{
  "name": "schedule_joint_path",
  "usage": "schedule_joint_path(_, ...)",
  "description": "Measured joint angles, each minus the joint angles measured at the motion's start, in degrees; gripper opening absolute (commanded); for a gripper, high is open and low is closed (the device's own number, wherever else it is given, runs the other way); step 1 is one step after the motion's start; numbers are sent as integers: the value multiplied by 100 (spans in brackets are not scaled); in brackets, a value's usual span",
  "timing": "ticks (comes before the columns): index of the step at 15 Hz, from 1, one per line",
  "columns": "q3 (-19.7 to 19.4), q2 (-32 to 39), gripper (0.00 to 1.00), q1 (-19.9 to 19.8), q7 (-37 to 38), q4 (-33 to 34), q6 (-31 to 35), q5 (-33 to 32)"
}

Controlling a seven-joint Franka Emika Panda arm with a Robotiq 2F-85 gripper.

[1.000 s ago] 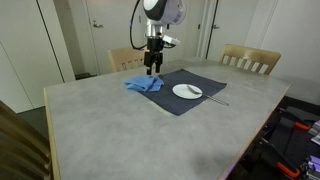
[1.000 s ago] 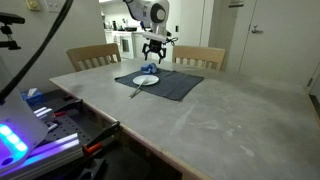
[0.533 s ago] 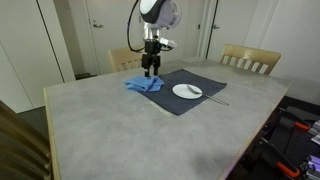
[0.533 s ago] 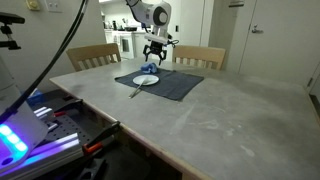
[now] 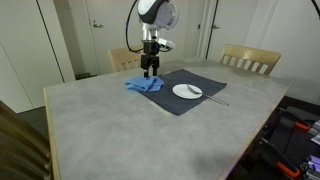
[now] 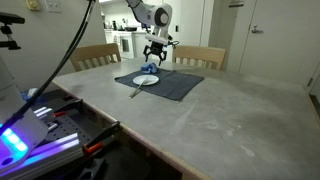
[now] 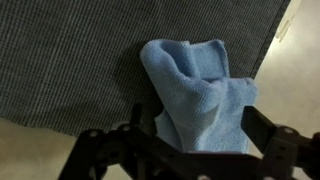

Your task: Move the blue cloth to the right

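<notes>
One blue cloth (image 5: pixel 143 85) straddling placemat (image 5: pixel 190 104) edge, jaws spread above, tabletop (image 5: pixel 110 128) beyond

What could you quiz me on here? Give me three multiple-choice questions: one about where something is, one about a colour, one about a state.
1. Where does the blue cloth lie?
A. On the plate
B. At the edge of the dark mat, partly on the table
C. On a chair

2. What colour is the plate?
A. Red
B. Black
C. White

3. How is the gripper?
A. Open, over the cloth
B. Shut on the plate
C. Resting on the floor

Answers:
1. B: the wrist view shows the blue cloth overlapping the mat and spilling onto the table.
2. C: the plate is plainly white against the dark mat.
3. A: in the wrist view the gripper has its fingers spread apart on either side of the cloth.
</notes>
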Motion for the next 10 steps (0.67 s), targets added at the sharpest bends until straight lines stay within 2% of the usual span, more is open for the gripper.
schedule_joint_path(3, 8, 89, 100, 11, 1, 102, -93, 0)
schedule_joint_path(4, 8, 110, 75, 11, 2, 127, -146, 1)
schedule_joint_path(5, 8, 129, 74, 11, 2, 154, -202, 2)
schedule_joint_path(10, 14, 244, 38, 11, 2, 325, -407, 3)
